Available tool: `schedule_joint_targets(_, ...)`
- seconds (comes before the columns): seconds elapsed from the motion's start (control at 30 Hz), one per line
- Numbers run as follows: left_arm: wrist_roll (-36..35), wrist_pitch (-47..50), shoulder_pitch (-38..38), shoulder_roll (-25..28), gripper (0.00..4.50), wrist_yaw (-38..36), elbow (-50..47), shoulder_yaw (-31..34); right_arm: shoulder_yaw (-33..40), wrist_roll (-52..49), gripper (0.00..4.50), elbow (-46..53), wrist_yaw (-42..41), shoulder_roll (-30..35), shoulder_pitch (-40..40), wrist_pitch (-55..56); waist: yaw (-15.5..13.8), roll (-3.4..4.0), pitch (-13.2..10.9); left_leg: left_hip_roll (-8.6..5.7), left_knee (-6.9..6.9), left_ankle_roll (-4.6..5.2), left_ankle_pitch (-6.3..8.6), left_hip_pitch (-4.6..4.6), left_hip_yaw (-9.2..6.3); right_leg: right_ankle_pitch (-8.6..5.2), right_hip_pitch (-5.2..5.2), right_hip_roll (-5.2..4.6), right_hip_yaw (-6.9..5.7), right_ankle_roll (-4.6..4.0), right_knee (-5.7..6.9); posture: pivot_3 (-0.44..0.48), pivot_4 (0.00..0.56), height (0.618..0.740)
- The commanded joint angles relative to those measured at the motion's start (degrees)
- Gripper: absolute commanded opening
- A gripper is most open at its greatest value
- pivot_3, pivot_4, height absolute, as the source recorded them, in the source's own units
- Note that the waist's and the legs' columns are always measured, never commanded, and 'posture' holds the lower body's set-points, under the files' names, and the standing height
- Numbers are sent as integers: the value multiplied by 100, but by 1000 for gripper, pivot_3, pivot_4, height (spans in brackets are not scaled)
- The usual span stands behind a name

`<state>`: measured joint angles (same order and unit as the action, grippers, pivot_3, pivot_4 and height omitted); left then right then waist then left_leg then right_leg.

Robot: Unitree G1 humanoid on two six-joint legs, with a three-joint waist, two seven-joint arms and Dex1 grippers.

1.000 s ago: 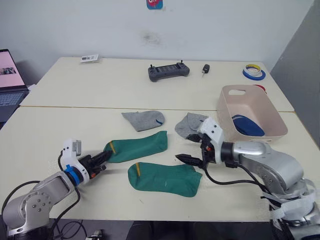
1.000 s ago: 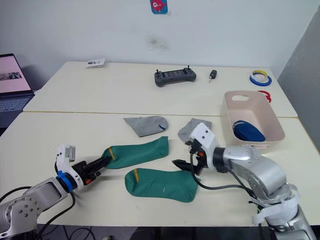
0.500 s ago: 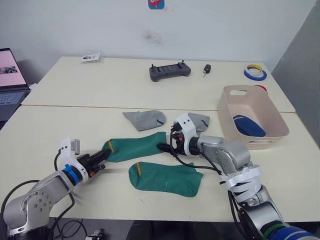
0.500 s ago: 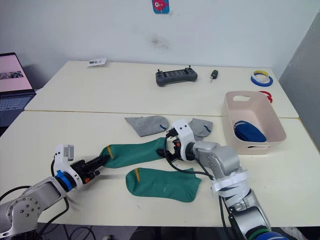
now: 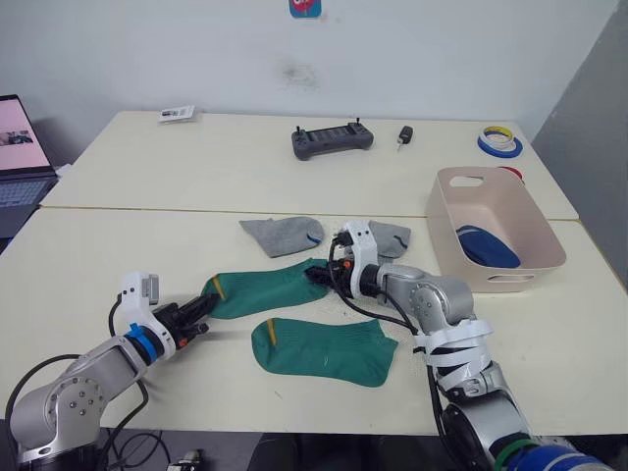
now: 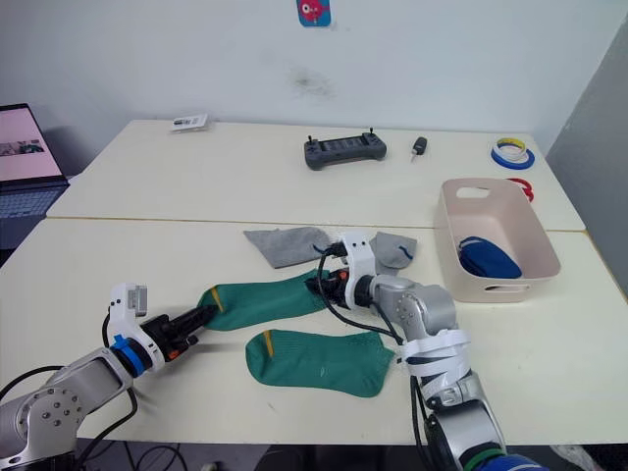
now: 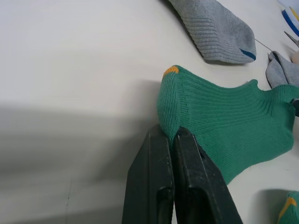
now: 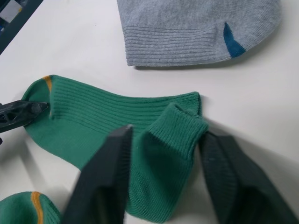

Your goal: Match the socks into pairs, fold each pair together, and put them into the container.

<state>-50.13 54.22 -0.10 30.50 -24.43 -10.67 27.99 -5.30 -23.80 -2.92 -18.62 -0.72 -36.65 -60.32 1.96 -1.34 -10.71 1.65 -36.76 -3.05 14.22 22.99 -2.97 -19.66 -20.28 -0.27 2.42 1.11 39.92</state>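
Two green socks lie at the table's front. The upper green sock (image 5: 270, 289) is held at one end. My left gripper (image 5: 203, 306) is shut on its orange-tipped end (image 7: 170, 93). At the cuff end, my right gripper (image 5: 319, 278) has its fingers (image 8: 219, 168) on either side of the bunched-up cuff (image 8: 175, 128). The lower green sock (image 5: 324, 348) lies flat and free. Two grey socks (image 5: 283, 235) (image 5: 388, 235) lie just behind. To the right stands the pink container (image 5: 510, 280) with a blue sock (image 5: 486, 245) inside.
On the far table lie a grey controller (image 5: 332, 139), a small black key (image 5: 403, 133), tape rolls (image 5: 498, 140) and a card (image 5: 176, 114). A laptop (image 5: 20, 162) stands at the far left. Bare tabletop lies in front of the container.
My right gripper has swung left from beside the lower green sock to the upper sock's cuff, and its fingers have closed in on it. The left gripper has stayed put.
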Motion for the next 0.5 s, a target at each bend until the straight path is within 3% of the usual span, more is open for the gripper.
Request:
schedule_joint_targets(0.03, 18, -141, -22, 0, 0, -49, -118, -8, 175, -83, 997, -29, -18, -107, -133, 184, 0, 0, 0, 0, 1, 0, 0, 0, 0, 0, 0, 0, 0, 0, 0, 0, 150, 740)
schedule_joint_targets(0.13, 4, -157, -17, 2, 0, -36, -128, 5, 226, -120, 26, -39, -59, -116, -137, 172, -1, 0, 0, -1, 1, 0, 0, 0, 1, 0, 0, -1, 1, 0, 0, 0, 150, 740)
schedule_joint_targets(0.3, -156, -205, -124, 38, 0, -71, -208, 135, 275, -302, 26, 282, -282, -25, -44, 138, -1, 1, -1, 0, 2, 0, 0, 0, 0, 0, -1, 0, 0, 0, 0, 0, 150, 740)
schedule_joint_targets(0.5, -1267, 249, -570, 143, 0, 109, -753, 370, 634, -1010, 26, 1458, -516, 188, 210, -150, -15, 1, -1, 0, 1, 0, 0, 6, -5, 0, 0, -2, -3, 0, -2, 0, 150, 740)
